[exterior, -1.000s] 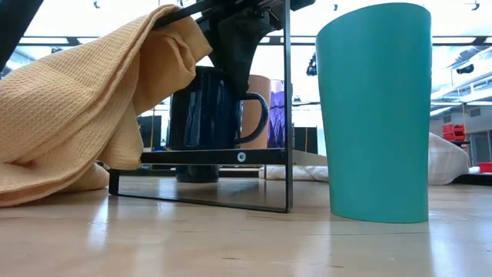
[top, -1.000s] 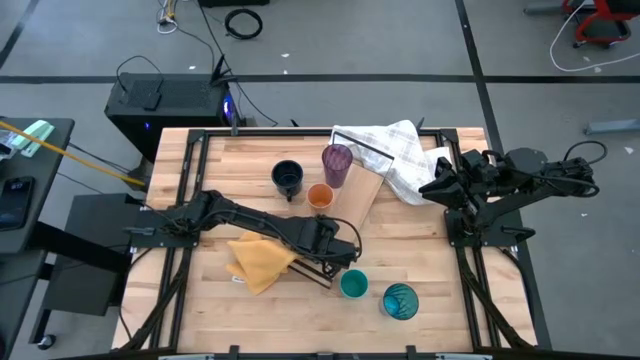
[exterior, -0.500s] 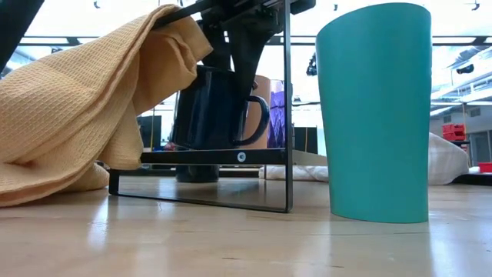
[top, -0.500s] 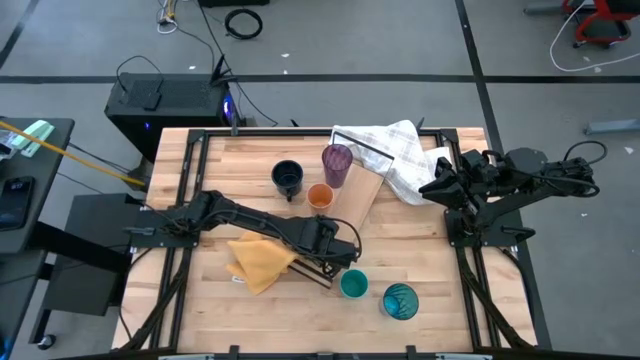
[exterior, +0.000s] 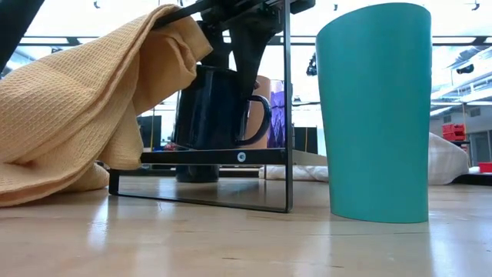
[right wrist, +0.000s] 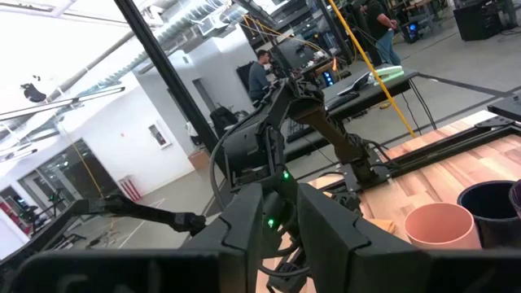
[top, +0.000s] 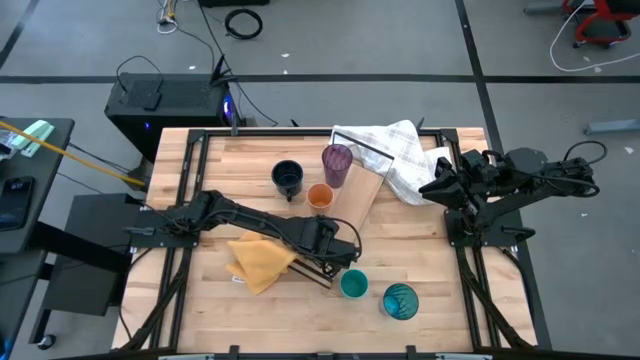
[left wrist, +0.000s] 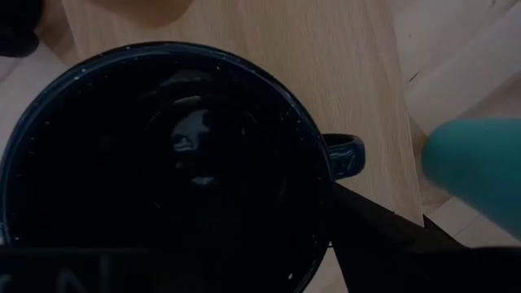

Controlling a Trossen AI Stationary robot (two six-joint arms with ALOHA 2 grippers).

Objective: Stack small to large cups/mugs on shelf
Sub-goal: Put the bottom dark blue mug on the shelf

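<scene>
A dark navy mug [exterior: 211, 108] stands on the light-wood shelf [top: 362, 198] near its near end and leans a little. My left gripper [exterior: 237, 58] hangs open over its rim [left wrist: 163, 163], one finger [left wrist: 374, 236] outside the wall by the handle [left wrist: 346, 155]. In the high view the arm hides this mug. A second navy mug [top: 288, 178], an orange cup [top: 320, 196] and a purple tumbler [top: 337, 163] stand by the shelf's left edge. A teal cup [top: 353, 285] and a patterned teal tumbler [top: 401, 300] stand near the front. My right gripper [top: 428, 186] waits open at the right. My left gripper comes at the mug from above, pointing down, its fingers apart at the rim on the handle side. Whether either finger touches the wall, I cannot tell. The mug's base rests on the shelf.
A yellow cloth [top: 260, 260] lies bunched left of the shelf's near end and drapes against its dark end frame [exterior: 288, 115]. A white checked towel [top: 395, 150] lies beside the shelf's far end. Bare table shows at the near left.
My left gripper has opened: its fingers stood together at the mug's rim and now stand apart. The mug on the shelf has shifted slightly toward the table's right and now leans a little instead of standing straight.
</scene>
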